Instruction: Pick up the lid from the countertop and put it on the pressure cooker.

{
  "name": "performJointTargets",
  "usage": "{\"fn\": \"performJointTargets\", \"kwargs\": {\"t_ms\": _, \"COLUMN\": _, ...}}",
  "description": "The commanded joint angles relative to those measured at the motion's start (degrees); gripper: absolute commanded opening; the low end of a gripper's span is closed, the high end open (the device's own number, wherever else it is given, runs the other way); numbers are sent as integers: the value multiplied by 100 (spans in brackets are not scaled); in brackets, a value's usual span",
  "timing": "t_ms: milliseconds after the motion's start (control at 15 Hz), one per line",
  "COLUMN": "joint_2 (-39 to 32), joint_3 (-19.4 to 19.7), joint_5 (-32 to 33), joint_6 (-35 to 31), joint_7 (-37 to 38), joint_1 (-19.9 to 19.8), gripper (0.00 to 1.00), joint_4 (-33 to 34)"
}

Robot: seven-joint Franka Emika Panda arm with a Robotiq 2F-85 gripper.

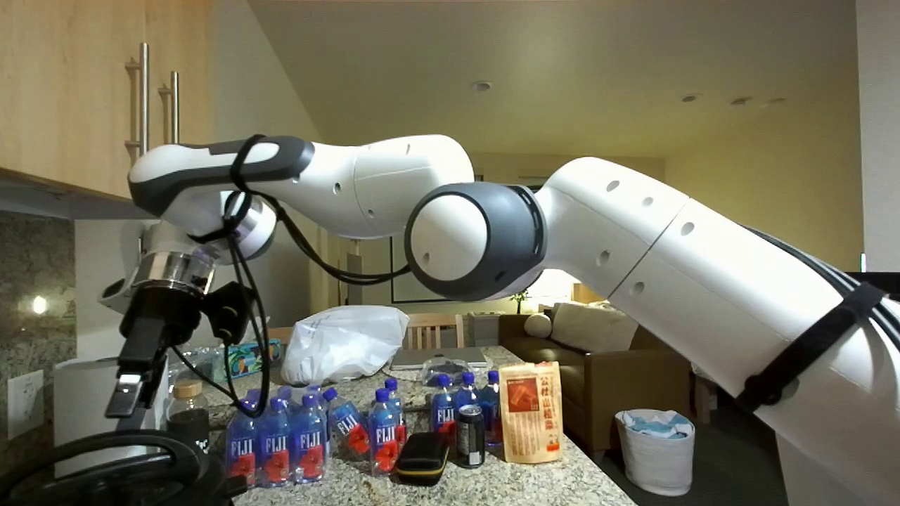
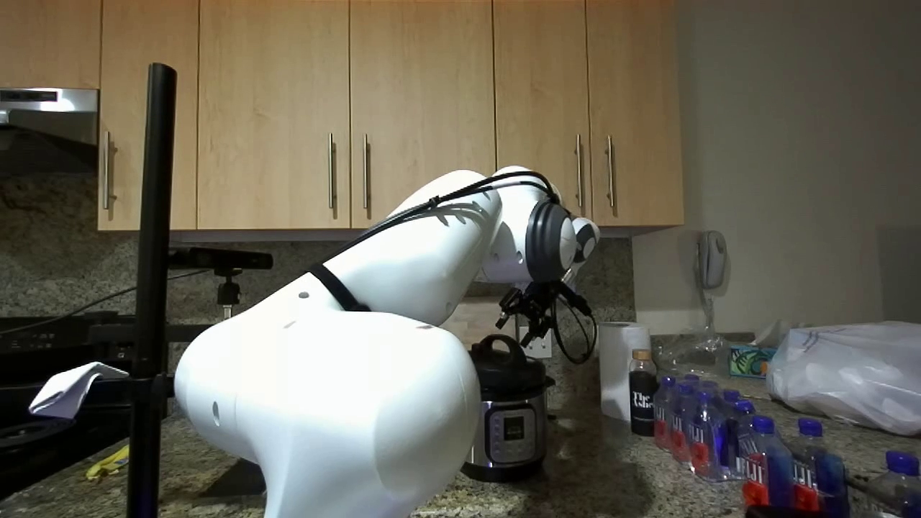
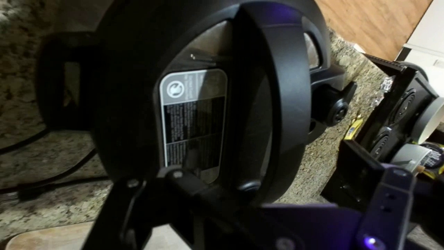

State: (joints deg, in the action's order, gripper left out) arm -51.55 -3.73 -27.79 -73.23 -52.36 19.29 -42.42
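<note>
In an exterior view: gripper (image 2: 515, 332) released, two fingers (image 2: 534, 331) spread, plain gap between the tips. Arm (image 2: 331, 403) near and large, cutting off the left side of the cooker (image 2: 508, 432). Black pole (image 2: 150, 288) at left. Right of the cooker: roll (image 2: 619, 374), jar (image 2: 642, 399), then bottles (image 2: 701, 435) strung out toward the near right, white bag (image 2: 853, 374) beyond them. Lid (image 2: 507, 374) seated on the cooker, handle (image 2: 501, 339) up; one fingertip just over the handle, the other just off its right side.

In an exterior view along the counter (image 1: 520, 485): gripper at left, fingers pointing down over the handle; far finger partly hidden. Roll behind it, jar just to the right. Farther right, bottles (one leaning), black case (image 1: 423, 457), can (image 1: 470, 436), pouch (image 1: 532, 414). Sofa (image 1: 633, 393) and bin (image 1: 657, 457) far right. Lid at the near left corner, cut by the frame, just below the gripper.

In the wrist view: finger linkages well apart, left and right, along the near edge; tips too dark to make out. Lid fills the middle, handle arching over its right part. Cord (image 3: 78, 165) at left, board (image 3: 48, 238) near left, yellow packet (image 3: 353, 127) and stove (image 3: 393, 124) at right. Lid lies straight ahead of the gripper; touching or apart, cannot tell.
</note>
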Motion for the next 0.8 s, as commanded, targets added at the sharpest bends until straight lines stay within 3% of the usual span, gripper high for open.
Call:
{"fn": "performJointTargets", "kwargs": {"t_ms": 0, "joint_2": 277, "joint_3": 189, "joint_5": 34, "joint_6": -320, "joint_7": 230, "joint_1": -64, "gripper": 100, "joint_4": -122}}
{"fn": "performJointTargets", "kwargs": {"t_ms": 400, "joint_2": 937, "joint_3": 961, "joint_5": 169, "joint_6": -1423, "joint_7": 526, "joint_1": -188, "gripper": 100, "joint_4": -686}}
{"fn": "performJointTargets", "kwargs": {"t_ms": 733, "joint_2": 1747, "joint_3": 1848, "joint_5": 394, "joint_6": -2517, "joint_7": 642, "joint_1": -131, "gripper": 100, "joint_4": -1851}}
